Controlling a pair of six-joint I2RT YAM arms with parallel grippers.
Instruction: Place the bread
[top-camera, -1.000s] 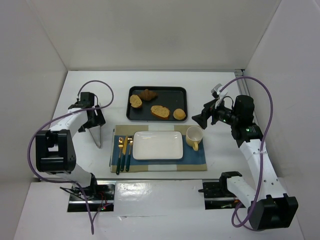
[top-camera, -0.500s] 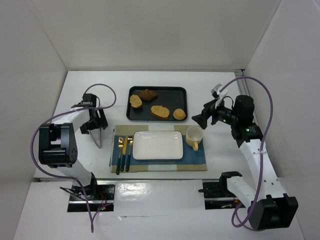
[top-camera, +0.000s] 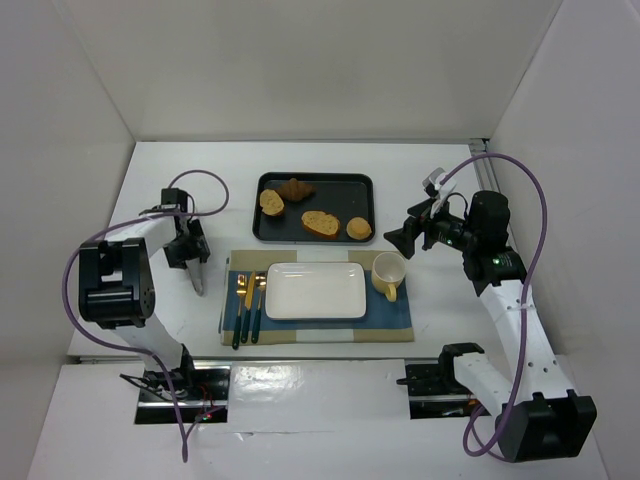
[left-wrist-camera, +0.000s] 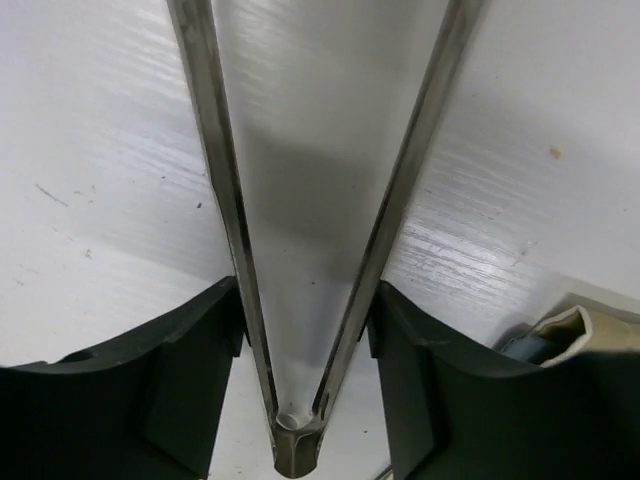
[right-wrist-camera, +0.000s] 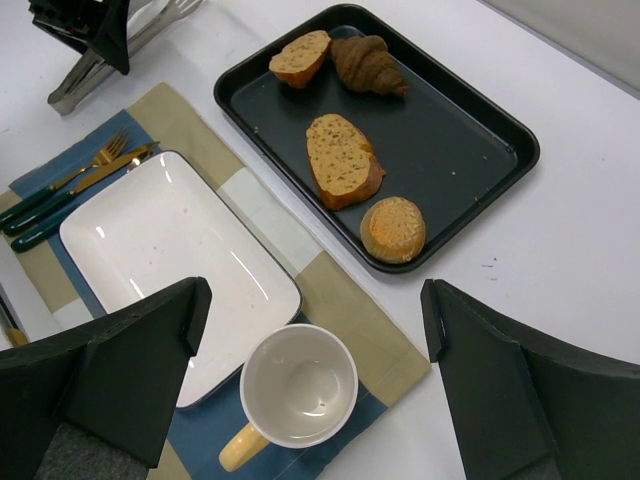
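The bread, a small round golden bun (top-camera: 359, 229), lies at the front right corner of the dark tray (top-camera: 352, 184); the right wrist view shows it too (right-wrist-camera: 392, 229). My left gripper (top-camera: 186, 248) is left of the placemat, shut on metal tongs (top-camera: 197, 277) whose arms spread toward the table; in the left wrist view (left-wrist-camera: 305, 300) the fingers (left-wrist-camera: 190, 350) press both tong arms (left-wrist-camera: 225, 180). My right gripper (top-camera: 400, 240) is open and empty, hovering over the yellow cup (right-wrist-camera: 298, 390), near the tray's right end; it also shows in the right wrist view (right-wrist-camera: 312, 290).
The tray also holds an oval toasted slice (top-camera: 320, 223), a dark croissant (top-camera: 295, 189) and another bread piece (top-camera: 271, 202). A white rectangular plate (top-camera: 316, 291) sits on the blue-and-tan placemat (top-camera: 395, 320), with cutlery (top-camera: 247, 300) to its left and the cup (top-camera: 388, 274) to its right.
My left arm has folded inward and its wrist has shifted slightly, and the arms of the tongs it holds are now squeezed closer together. The right arm has not moved.
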